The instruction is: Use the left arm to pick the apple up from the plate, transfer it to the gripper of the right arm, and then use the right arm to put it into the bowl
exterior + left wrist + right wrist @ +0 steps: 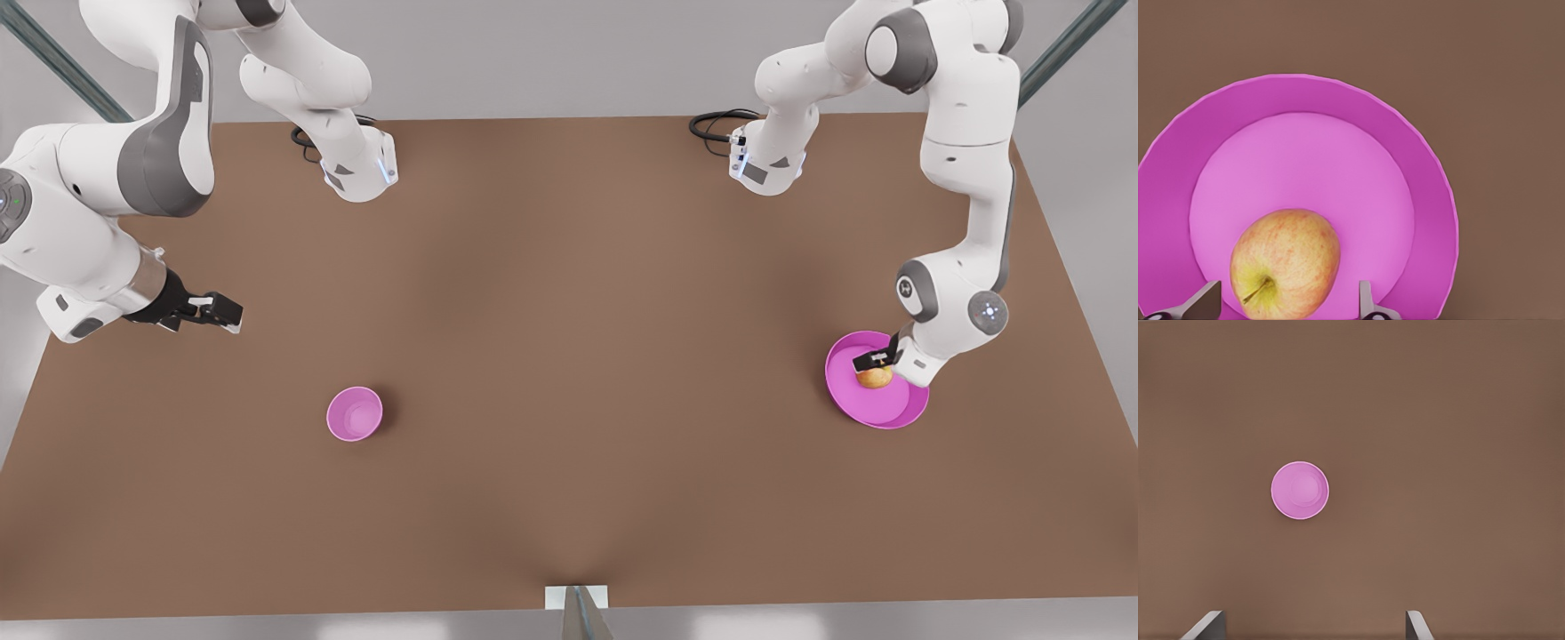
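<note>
The yellow-orange apple (875, 378) (1285, 263) lies on the wide magenta plate (867, 411) (1305, 93) at the front view's right. My left gripper (876, 362) (1285, 303) is lowered over it and open. One finger stands on each side of the apple, with a small gap at both sides. The small deep pink bowl (354, 413) (1299, 490) stands at the front view's left. My right gripper (222, 311) (1310, 627) waits open above the table, up and to the left of the bowl in the front view, holding nothing.
The brown table (569, 311) has its front edge near the bottom of the front view. Both arm bases (360, 173) (765, 164) with their cables stand at the far edge. A small grey bracket (576, 600) sits at the front edge's middle.
</note>
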`<state>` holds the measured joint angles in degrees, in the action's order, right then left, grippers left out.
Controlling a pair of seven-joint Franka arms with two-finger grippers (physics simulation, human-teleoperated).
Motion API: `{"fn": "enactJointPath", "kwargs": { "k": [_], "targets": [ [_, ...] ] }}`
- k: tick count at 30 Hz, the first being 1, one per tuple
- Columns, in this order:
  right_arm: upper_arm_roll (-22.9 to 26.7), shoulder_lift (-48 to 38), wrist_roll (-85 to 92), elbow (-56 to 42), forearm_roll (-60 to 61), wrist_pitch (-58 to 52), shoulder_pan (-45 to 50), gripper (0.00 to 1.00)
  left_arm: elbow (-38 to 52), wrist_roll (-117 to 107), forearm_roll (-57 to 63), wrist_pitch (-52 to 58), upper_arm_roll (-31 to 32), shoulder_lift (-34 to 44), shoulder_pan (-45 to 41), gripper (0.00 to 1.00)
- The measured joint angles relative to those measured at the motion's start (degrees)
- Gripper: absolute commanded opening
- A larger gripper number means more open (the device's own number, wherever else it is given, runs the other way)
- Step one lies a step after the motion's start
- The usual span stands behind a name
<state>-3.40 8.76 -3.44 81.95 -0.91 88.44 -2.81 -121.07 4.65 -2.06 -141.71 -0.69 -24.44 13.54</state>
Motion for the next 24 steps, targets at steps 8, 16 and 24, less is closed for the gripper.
{"fn": "enactJointPath", "kwargs": {
  "k": [8,16,24],
  "targets": [
    [0.1,0.0,0.0,0.0,0.0,0.0,0.0,1.00,0.9,1.4,0.0,-1.8,-0.4,-2.1,0.0,1.00],
    [0.1,0.2,0.0,0.1,0.0,0.0,0.0,1.00,1.9,2.3,0.0,-3.7,-0.4,-3.7,0.0,1.00],
    [0.1,0.3,0.0,0.1,0.0,0.0,0.0,1.00,2.1,2.9,0.0,-4.8,-0.4,-4.9,0.0,0.98]
  ]
}}
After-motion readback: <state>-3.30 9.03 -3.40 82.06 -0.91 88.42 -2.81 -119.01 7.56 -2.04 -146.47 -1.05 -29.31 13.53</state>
